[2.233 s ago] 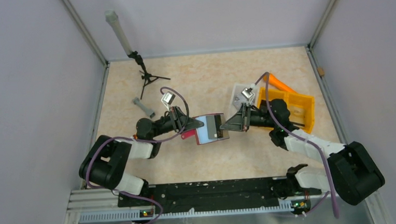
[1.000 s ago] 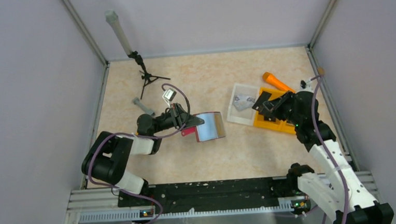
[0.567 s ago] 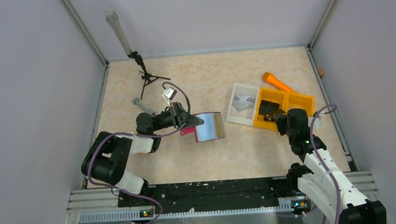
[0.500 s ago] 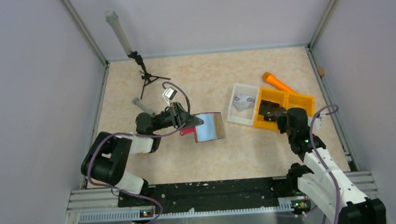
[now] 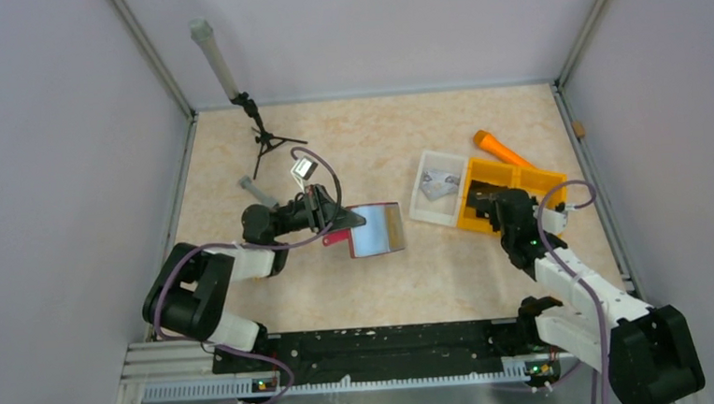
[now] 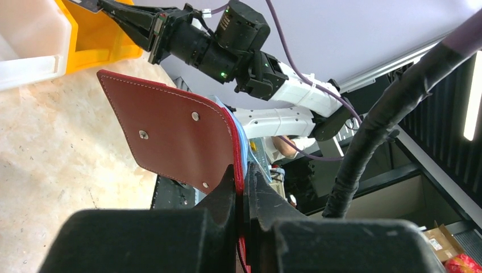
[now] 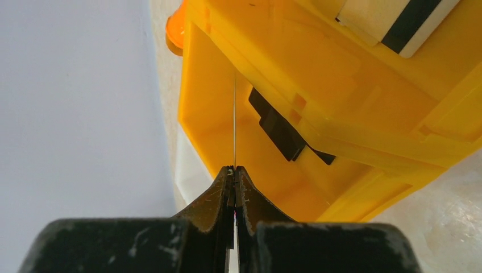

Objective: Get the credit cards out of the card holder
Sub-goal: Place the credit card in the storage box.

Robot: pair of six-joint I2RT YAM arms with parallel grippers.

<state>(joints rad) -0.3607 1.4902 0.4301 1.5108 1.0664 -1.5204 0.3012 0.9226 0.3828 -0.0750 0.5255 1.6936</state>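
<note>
Right wrist view: the right gripper (image 7: 234, 170) pinched a credit card (image 7: 234, 114) edge-on, pointing to 12 o'clock over the orange tray (image 7: 318, 142). The left gripper (image 6: 241, 176) clamped the card holder (image 6: 170, 131).

Near the middle of the table (image 5: 377, 135), the card holder (image 5: 378, 229) is clamped at its left edge by the left gripper (image 5: 343, 223), whose arm comes in from the left. To the holder's right, apart from it, sits a shallow tray (image 5: 432, 219) with a small item (image 5: 441, 180) inside. A divided bin (image 5: 550, 179) touches that tray's right side. The right gripper (image 5: 480, 198) hangs over the bin's left compartment, pinching a card (image 7: 234, 114) edge-on above a block (image 7: 281, 129) lying there. A second card (image 7: 392, 23) lies at the neighbouring compartment. Behind the bin lies a flashlight (image 5: 500, 148). At the far left stands a tripod (image 5: 265, 142), with a short rod (image 5: 257, 193) just in front of it.
</note>
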